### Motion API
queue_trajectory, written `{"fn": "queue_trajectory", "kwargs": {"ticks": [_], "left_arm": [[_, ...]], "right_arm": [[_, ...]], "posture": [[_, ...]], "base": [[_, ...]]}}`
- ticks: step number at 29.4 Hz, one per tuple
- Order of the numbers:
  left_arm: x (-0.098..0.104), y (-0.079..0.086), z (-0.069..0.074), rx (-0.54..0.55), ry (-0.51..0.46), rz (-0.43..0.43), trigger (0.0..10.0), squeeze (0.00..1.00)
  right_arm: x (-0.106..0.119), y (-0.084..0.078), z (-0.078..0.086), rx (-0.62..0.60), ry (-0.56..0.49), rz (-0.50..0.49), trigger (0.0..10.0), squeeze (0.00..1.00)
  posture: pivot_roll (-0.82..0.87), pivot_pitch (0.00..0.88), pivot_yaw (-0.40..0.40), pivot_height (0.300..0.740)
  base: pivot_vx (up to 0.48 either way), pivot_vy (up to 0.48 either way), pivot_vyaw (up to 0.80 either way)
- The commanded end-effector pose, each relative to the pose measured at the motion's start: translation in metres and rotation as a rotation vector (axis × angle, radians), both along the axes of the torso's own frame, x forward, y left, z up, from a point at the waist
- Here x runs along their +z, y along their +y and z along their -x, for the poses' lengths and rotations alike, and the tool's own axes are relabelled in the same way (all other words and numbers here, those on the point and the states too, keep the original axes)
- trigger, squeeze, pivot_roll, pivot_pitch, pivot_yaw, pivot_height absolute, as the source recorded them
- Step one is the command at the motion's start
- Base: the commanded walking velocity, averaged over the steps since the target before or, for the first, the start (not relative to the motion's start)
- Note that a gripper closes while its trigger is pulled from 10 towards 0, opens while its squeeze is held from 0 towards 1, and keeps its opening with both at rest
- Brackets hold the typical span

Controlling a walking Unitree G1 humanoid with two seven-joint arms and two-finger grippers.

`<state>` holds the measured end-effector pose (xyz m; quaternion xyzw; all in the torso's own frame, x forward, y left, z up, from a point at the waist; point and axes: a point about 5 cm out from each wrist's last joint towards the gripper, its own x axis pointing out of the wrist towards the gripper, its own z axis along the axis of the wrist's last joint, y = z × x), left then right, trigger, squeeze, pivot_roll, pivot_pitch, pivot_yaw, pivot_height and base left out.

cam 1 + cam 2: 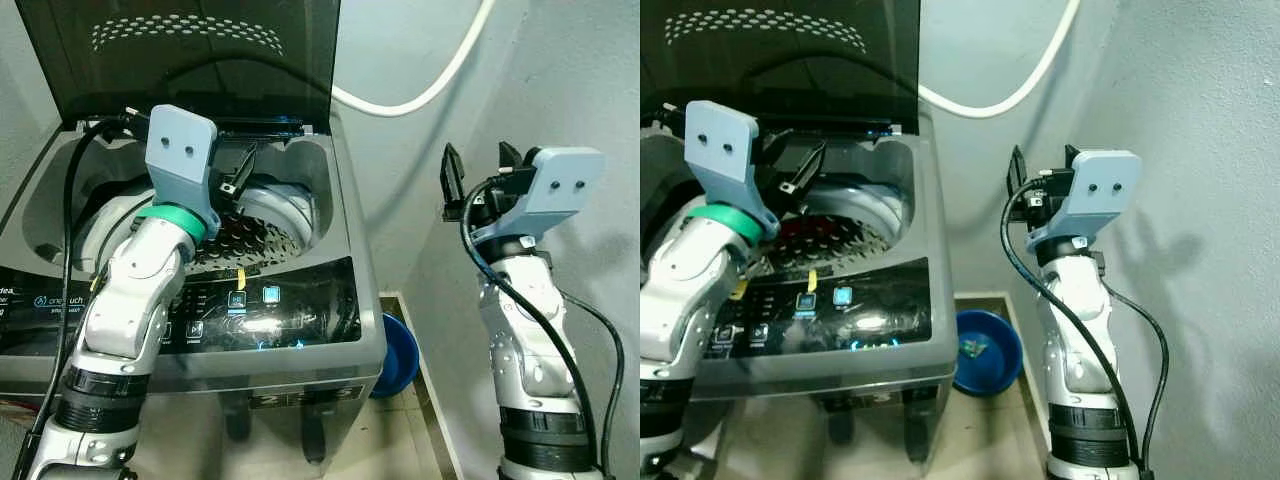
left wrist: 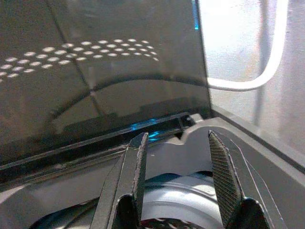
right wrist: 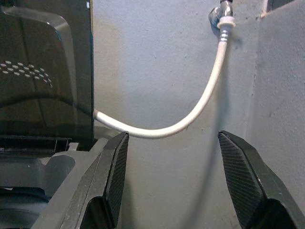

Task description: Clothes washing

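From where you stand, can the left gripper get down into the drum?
Probably yes. The washer's lid stands open and the left gripper, fingers apart and holding nothing, hangs right over the drum opening. Nothing lies between them. The right gripper is off beside the machine, out of the way.

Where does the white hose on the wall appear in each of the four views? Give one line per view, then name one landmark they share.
Left eye view: white hose curves from the top edge down behind the washer.
Right eye view: upper middle, right of the lid.
Left wrist view: upper right, looping down the wall.
Right wrist view: centre, hanging from a tap.
Shared landmark: the raised dark lid.
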<state>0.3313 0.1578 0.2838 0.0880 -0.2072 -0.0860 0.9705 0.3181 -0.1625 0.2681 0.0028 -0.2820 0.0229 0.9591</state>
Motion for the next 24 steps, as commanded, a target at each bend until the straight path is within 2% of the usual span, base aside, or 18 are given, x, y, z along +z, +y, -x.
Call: {"fn": "queue_trajectory", "kwargs": {"ticks": [1, 15, 24], "left_arm": [[0.002, 0.002, -0.001, 0.015, -0.013, 0.014, 10.0, 0.00], [0.005, 0.005, -0.004, 0.058, -0.052, 0.040, 10.0, 0.00], [0.005, 0.007, -0.006, 0.071, -0.061, 0.042, 10.0, 0.00]], "right_arm": [[0.003, 0.000, 0.000, 0.005, -0.016, 0.010, 10.0, 0.00], [-0.001, 0.011, -0.005, 0.051, 0.000, 0.000, 10.0, 0.00], [-0.001, 0.014, -0.007, 0.053, 0.000, 0.002, 10.0, 0.00]], "posture": [[0.03, 0.015, 0.007, 0.740], [0.03, 0.008, -0.008, 0.740], [0.03, 0.007, -0.008, 0.740]], "base": [[0.000, 0.000, 0.00], [0.000, 0.000, 0.00], [-0.339, 0.000, 0.00]]}}
